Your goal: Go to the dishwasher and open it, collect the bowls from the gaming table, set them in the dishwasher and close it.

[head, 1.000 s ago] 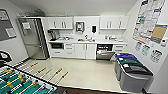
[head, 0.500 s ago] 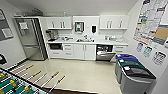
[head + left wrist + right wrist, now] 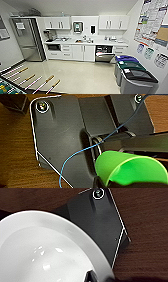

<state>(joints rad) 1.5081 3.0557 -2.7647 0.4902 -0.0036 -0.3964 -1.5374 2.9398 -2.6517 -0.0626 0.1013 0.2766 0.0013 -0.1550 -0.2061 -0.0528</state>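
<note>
Facing the kitchenette from the head view, the dishwasher (image 3: 105, 53) stands with its door lowered, presumably ready for loading, well apart across bare floor. At the left wrist, a green bowl (image 3: 130, 169) sits close against the left end effector, apparently carried; its grip cannot be confirmed. At the right wrist, a white bowl (image 3: 47, 250) lies similarly close, and the right end effector's opening is likewise indeterminate.

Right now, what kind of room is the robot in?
Most likely an office kitchenette or break room: white cabinets above a counter with a sink, a steel fridge, an open dishwasher, and waste bins along the wall.
</note>
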